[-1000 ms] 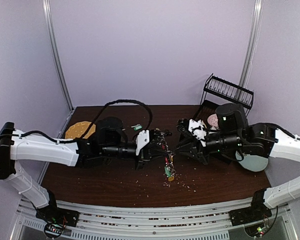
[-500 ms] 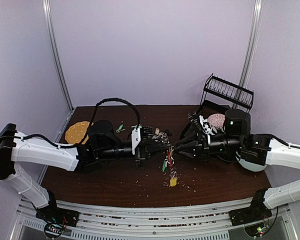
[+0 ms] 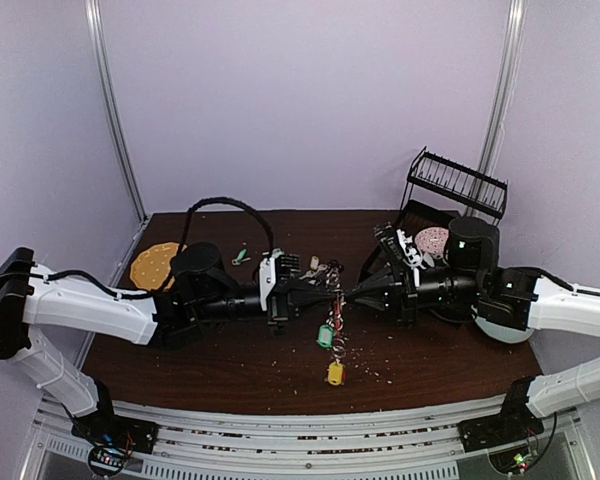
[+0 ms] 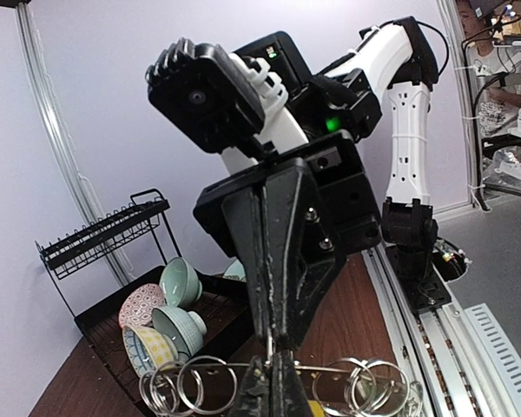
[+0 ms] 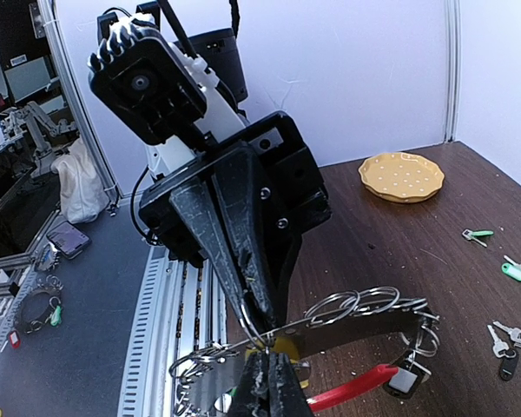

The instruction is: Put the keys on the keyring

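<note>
A: Evidently pinched from both sides: left hand point(image 3: 326, 291) and right hand point(image 3: 353, 293), each pressed together on the keyring point(image 3: 336, 310), tip to tip, up over the middle of the desk point(image 3: 210, 370).

B: And hanging below, a green tag point(image 3: 324, 337) and a yellow tag point(image 3: 335, 374). Contact with the wood impossible to tell.

A: Handling? Light, probably, but floppy. Red arc point(image 5: 352, 388) likely just a hanging tag. Split rings point(image 5: 356, 304) free to slide and swing. Slick metal, so prone to slipping out of a shallow pinch.

B: Best taken on the metal keyring itself, then. Not on the loose rings.

A: Loose keys point(image 3: 315, 268) flat on the desk just behind the hands, with a green-tagged one point(image 3: 242, 256) further left. Thin, hard to lift off wood. Easier by the tag.

B: Room? More toward the near edge, only crumbs point(image 3: 365, 372) there. Dish rack point(image 3: 455, 182) with bowls point(image 3: 432, 240) close behind the right arm, yellow plate point(image 3: 155, 262) beside the left.

A: Hardly any gap between the two hands. Risk of a jerk on the ring with any pull apart.
</note>
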Robot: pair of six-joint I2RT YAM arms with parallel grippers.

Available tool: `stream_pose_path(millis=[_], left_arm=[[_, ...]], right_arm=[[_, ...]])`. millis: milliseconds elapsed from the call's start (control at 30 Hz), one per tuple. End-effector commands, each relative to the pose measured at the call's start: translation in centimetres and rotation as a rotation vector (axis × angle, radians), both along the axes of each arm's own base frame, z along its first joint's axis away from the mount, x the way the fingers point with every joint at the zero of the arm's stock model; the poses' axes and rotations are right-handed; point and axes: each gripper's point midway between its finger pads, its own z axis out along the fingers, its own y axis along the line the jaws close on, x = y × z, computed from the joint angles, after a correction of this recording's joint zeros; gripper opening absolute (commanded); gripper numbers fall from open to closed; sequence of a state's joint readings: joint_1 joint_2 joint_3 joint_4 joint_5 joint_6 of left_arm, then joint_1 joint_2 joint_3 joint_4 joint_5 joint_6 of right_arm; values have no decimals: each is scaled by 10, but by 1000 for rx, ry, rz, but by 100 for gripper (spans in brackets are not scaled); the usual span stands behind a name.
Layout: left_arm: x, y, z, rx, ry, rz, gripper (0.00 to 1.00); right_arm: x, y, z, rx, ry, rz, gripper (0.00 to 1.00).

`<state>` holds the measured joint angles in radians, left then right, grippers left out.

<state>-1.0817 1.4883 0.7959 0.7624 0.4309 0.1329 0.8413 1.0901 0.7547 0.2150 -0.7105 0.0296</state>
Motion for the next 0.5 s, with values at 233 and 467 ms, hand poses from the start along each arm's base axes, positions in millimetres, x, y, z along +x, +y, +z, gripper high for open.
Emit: stream_pose_path(millis=[233,467], left_arm=[[-25,20,72,-395,-58,-114,0],[-28,10,78,-473,3,-208,0]], right_arm=[[-18,13,14,73,51,149,0],[-17,16,17,98,43,143,0]])
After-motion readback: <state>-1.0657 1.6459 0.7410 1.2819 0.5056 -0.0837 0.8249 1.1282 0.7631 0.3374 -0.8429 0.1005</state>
